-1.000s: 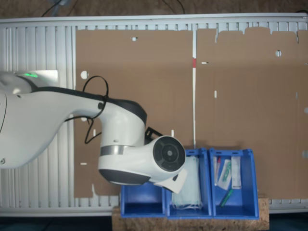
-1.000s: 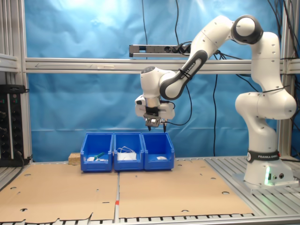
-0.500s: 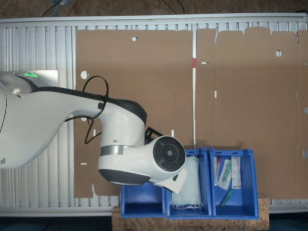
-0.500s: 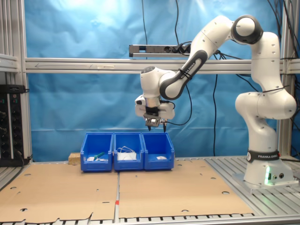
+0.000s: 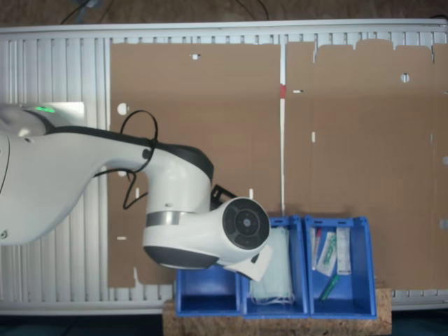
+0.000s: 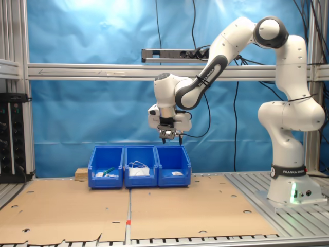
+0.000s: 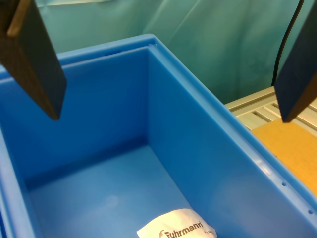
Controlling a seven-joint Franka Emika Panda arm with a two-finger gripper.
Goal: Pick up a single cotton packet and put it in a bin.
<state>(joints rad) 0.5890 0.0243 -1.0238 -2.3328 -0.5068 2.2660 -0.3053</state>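
Brown cardboard sheets (image 6: 154,206) cover the desk, with three blue bins standing in a row at its back edge. Above the end bin (image 7: 208,163) the gripper (image 6: 169,135) hangs with jaws apart, holding nothing. One cotton packet (image 7: 177,230) lies on that bin's floor, below the jaws.

Arm (image 6: 226,51) bent over, wrist pointing down, fingers (image 7: 34,59) spread wide, empty.

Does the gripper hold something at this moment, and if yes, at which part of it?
Nothing is held. The gripper is open above a blue bin, and a white packet lies on the bin floor.
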